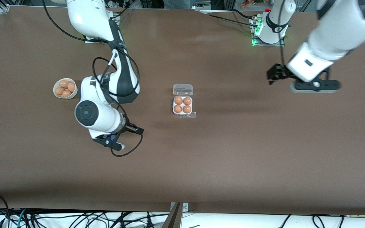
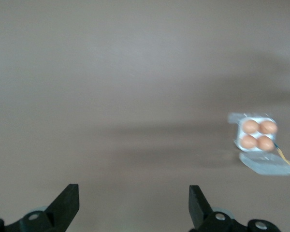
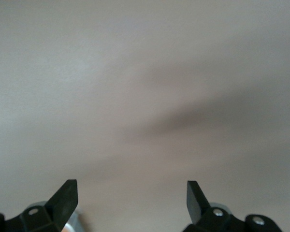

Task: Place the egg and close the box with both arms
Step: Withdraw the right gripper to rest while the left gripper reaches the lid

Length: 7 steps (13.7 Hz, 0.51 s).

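Nearest the front camera, the right gripper (image 1: 119, 139) hangs over bare table (image 1: 201, 164), toward the right arm's end from the box (image 1: 182, 105); its fingers (image 3: 65, 198) stand wide apart with nothing between them. That right arm (image 1: 119, 72) folds down from its base, elbow bent, wrist turned low. The box sits near the middle of the table, its clear lid (image 1: 182, 90) lying open flat on the side farther from the camera, four brown eggs (image 1: 182, 104) filling its cells. A white bowl (image 1: 65, 88) with more eggs stands toward the right arm's end from the box. The left gripper (image 1: 272, 76) hovers over the table toward the left arm's end from the box, its jaws likewise spread and empty, the left arm (image 1: 328, 41) slanting down from high up.
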Each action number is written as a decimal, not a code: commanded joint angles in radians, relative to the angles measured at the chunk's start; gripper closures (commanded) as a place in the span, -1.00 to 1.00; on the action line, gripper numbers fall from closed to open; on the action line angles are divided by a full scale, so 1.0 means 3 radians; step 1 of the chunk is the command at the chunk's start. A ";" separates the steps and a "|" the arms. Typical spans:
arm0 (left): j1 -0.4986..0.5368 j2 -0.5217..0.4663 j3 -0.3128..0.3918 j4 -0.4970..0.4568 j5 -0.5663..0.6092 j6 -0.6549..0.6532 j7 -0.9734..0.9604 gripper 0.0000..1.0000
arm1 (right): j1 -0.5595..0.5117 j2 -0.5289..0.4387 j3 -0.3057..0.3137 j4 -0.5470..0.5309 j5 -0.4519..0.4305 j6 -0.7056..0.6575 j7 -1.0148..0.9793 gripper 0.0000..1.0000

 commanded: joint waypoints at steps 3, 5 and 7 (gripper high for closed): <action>-0.0101 0.0165 -0.0224 0.0111 -0.0552 -0.0132 -0.0361 -1.00 | -0.0683 -0.0601 0.0599 -0.0230 -0.0502 -0.0064 -0.0429 -1.00; -0.0269 0.0278 -0.0224 0.0106 -0.0759 -0.0132 -0.0607 -1.00 | -0.1118 -0.0928 0.1147 -0.0358 -0.1269 -0.0063 -0.0598 -1.00; -0.0474 0.0391 -0.0219 0.0111 -0.0744 -0.0132 -0.0613 -0.73 | -0.1588 -0.1235 0.1628 -0.0485 -0.1649 -0.0063 -0.0751 -1.00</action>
